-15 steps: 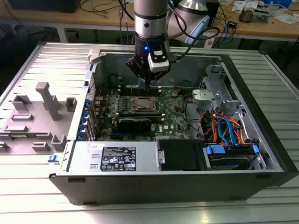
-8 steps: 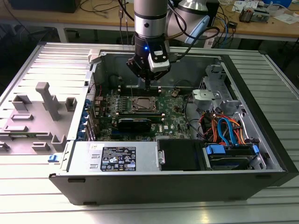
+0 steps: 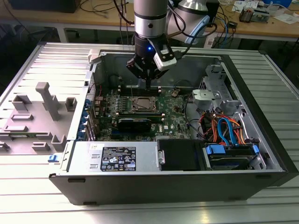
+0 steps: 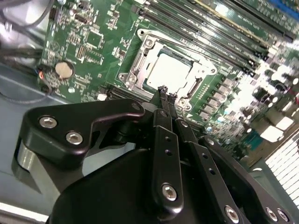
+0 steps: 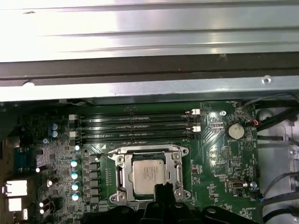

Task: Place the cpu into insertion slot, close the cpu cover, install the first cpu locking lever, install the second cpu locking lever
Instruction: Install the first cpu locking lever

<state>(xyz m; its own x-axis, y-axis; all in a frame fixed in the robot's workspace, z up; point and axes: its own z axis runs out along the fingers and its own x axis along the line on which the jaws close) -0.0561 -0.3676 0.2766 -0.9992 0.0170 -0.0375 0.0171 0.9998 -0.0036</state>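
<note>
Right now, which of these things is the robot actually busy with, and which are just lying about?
Job in hand: the cpu; the cpu cover framing it; the gripper close by them.
Just there: memory slots; coin battery; blue and orange cables; grey plastic blocks.

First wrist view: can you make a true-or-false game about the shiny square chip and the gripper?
1. The small square silver-tan chip is held in the black gripper. False: it lies on the green motherboard; the gripper is shut and holds nothing.
2. The thin silver metal frame cover lies flat around the chip. True.
3. The round silver coin battery sits on the chip. False: it is apart, elsewhere on the motherboard.
4. The long black memory slots run beside the cover. True.
</note>
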